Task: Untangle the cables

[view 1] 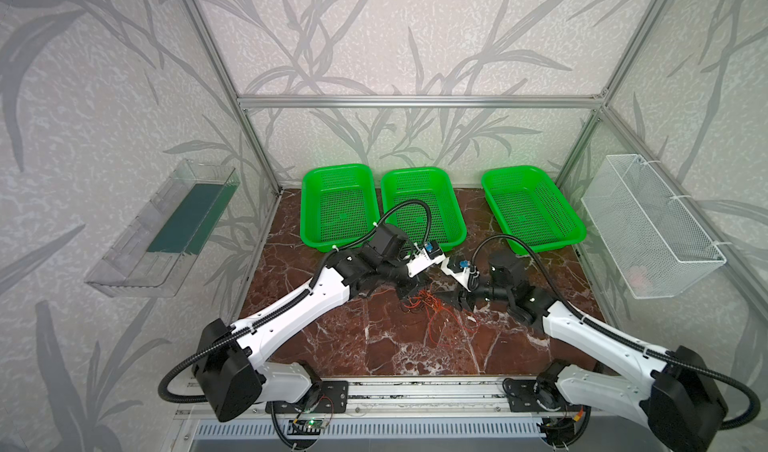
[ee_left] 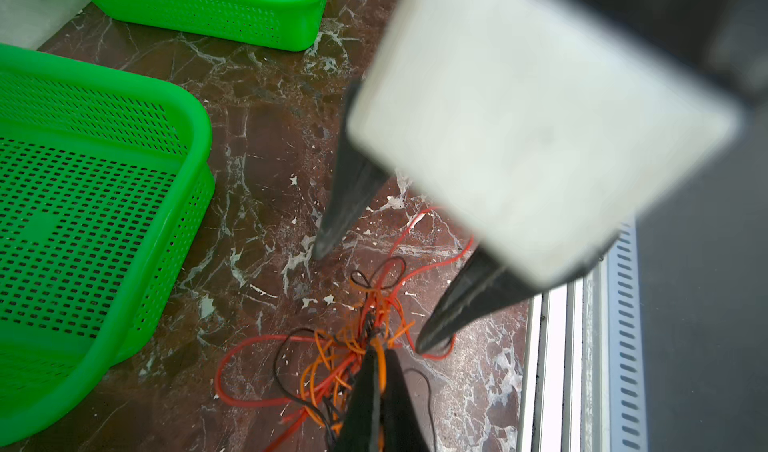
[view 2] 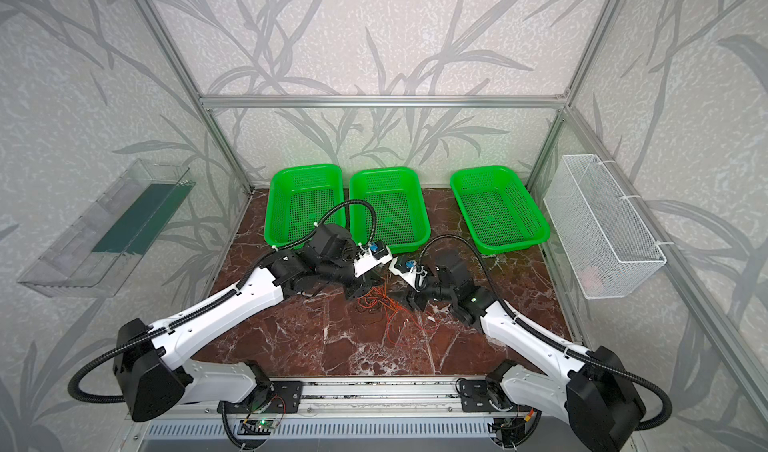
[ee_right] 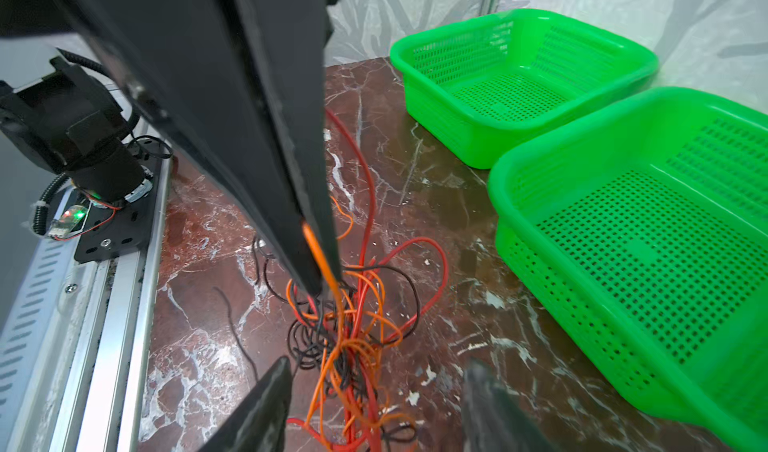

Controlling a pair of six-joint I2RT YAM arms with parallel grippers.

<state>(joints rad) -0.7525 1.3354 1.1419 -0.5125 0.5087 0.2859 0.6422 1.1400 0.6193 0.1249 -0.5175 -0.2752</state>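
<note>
Bench state, single moment.

- Task item: a tangle of hair-thin orange, red and black cables (view 1: 432, 306) lies on the red-brown marble-patterned tabletop (view 1: 374, 342). It sits near the centre, between the two arms. It is in front of a row of three green perforated plastic baskets (view 1: 415, 172) and apart from them.
- Tangle form: the dense knot is mostly orange and black. Looser red loops spread outward over the tabletop, some toward the front rail.
- Left gripper (ee_left: 376, 348): clenched. Its black fingers are pressed together at the top of the knot, with an orange strand pinched between them. The right wrist view shows the same pinch (ee_right: 322, 271), and the orange strand runs from the tips down into the heap. Whether the knot itself is raised off the surface cannot be told.
- Right gripper (ee_right: 378, 362): released. The jaws stand apart, one finger on each side of the tangle, and nothing is clamped between them. In the left wrist view one tip sits over a red loop.
- Both grippers point toward each other, close together over the knot.
</note>
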